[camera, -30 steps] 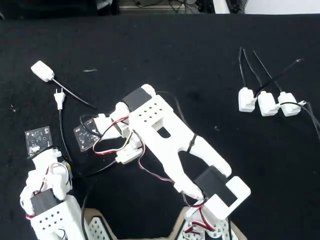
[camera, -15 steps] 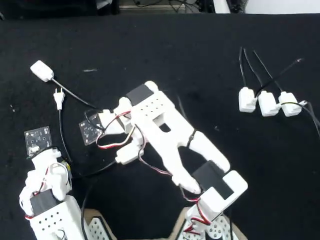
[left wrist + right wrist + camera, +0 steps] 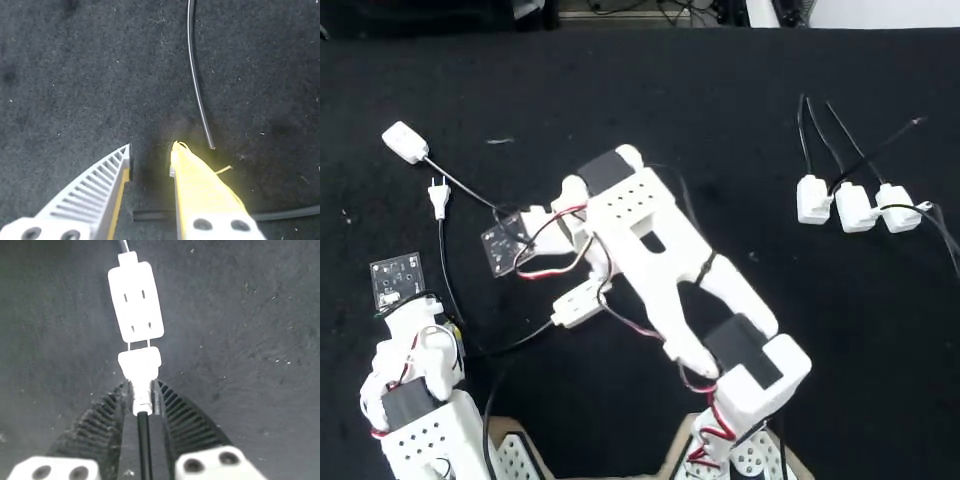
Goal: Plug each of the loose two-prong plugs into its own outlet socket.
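In the right wrist view my right gripper (image 3: 141,385) is shut on a white two-prong plug (image 3: 139,364) whose black cable runs back between the fingers. The plug's two prongs meet the near end of a white outlet socket (image 3: 136,299), and a short length of bare metal shows between them. In the high view the right arm (image 3: 640,230) stretches over the middle of the mat, with a white block (image 3: 582,303) under it. Above bare mat, my left gripper (image 3: 150,150) is open with nothing between its fingers. A second loose plug (image 3: 438,195) lies near another white socket (image 3: 405,142) at the far left.
Three white plug-and-socket blocks (image 3: 853,207) with black cables sit in a row at the right. A thin black cable (image 3: 197,90) lies ahead of the left gripper. The left arm (image 3: 410,380) stands at the near left corner.
The right arm has shifted slightly away from the front edge and to the right, while the white block has stayed in about the same place. The left arm has not moved.
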Robot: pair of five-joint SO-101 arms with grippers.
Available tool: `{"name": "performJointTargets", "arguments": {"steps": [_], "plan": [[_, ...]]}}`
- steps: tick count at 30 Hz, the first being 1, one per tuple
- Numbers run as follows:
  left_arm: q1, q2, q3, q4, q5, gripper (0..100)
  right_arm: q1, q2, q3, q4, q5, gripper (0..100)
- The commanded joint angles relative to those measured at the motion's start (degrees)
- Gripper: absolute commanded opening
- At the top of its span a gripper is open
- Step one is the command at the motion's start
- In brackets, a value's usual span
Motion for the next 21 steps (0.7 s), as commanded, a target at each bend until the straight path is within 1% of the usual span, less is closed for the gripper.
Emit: {"name": "performJointTargets", "arguments": {"steps": [1, 11, 15, 21], "plan": [[-0.4, -0.3, 0.9, 0.4, -0.4, 14, 3.5, 1.7, -2.1, 0.3, 1.2, 1.1], [-0.4, -0.3, 0.7, 0.4, -0.4, 14, 0.9, 5.3, -2.1, -3.1, 0.7, 1.1], [-0.1, -0.3, 0.7, 0.4, -0.4, 14, -1.6, 5.3, -2.0, -3.0, -2.6, 1.1], [-0.3, -0.3, 0.7, 0.4, -0.4, 14, -3.0, 5.3, -2.1, -3.3, -2.9, 1.1]]}}
